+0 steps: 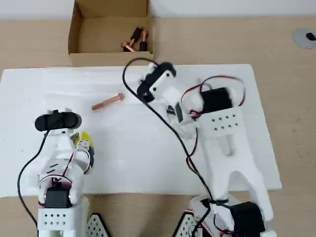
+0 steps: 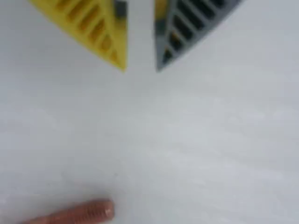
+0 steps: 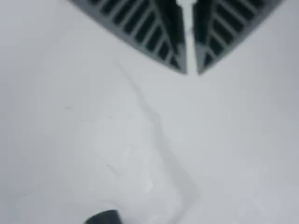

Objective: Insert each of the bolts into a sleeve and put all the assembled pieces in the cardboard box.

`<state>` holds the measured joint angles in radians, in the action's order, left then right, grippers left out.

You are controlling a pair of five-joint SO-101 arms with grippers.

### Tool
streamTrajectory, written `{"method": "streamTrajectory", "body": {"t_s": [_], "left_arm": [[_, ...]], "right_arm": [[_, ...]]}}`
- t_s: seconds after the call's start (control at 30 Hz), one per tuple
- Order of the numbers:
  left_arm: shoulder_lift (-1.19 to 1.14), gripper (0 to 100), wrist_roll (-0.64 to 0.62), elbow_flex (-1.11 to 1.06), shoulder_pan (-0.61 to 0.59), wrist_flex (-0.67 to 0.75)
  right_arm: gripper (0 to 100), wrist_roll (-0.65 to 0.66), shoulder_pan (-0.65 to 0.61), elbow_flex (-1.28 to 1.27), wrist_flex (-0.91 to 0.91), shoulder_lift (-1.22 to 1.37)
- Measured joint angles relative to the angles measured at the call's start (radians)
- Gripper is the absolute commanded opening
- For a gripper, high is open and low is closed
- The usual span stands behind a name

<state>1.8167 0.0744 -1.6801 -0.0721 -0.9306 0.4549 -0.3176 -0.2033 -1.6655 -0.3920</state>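
Observation:
One copper bolt (image 1: 107,102) lies loose on the white sheet (image 1: 133,163), left of centre; its threaded end (image 2: 79,213) shows in the left wrist view. My left gripper (image 2: 141,69), with one yellow and one grey finger, hangs slightly open and holds nothing, a short way on the near side of the bolt (image 1: 82,141). My right gripper (image 3: 190,72) is shut on nothing over bare sheet, right of the bolt (image 1: 174,111). The cardboard box (image 1: 75,34) at the back holds assembled bolt-and-sleeve pieces (image 1: 135,40). A small dark object (image 3: 103,217) peeks in beyond the right gripper; I cannot tell what it is.
The sheet shows a crease (image 3: 154,130) under the right gripper. A black cable (image 1: 163,121) loops from the right arm's wrist across the middle of the sheet. A grey disc (image 1: 304,37) sits on the wooden table at the far right.

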Motion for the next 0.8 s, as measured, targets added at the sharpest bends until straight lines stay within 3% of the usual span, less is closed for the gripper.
{"method": "streamTrajectory", "body": {"t_s": [0.23, 0.37, 0.6, 0.8], "left_arm": [[-0.002, 5, 0.149, 0.133, -0.011, 0.011], [-0.101, 5, 0.307, 0.238, 0.061, 0.009], [-0.605, 5, 0.649, 0.486, 0.149, 0.038], [-1.194, 5, 0.71, 0.89, 0.149, 0.021]], "right_arm": [[1.2, 0.114, 0.0, 0.109, -0.095, 0.0], [1.2, 0.117, 0.0, 0.11, -0.066, 0.003], [1.2, 0.117, 0.006, 0.114, -0.06, 0.11], [1.2, 0.117, 0.069, 0.207, -0.06, 0.12]]}}
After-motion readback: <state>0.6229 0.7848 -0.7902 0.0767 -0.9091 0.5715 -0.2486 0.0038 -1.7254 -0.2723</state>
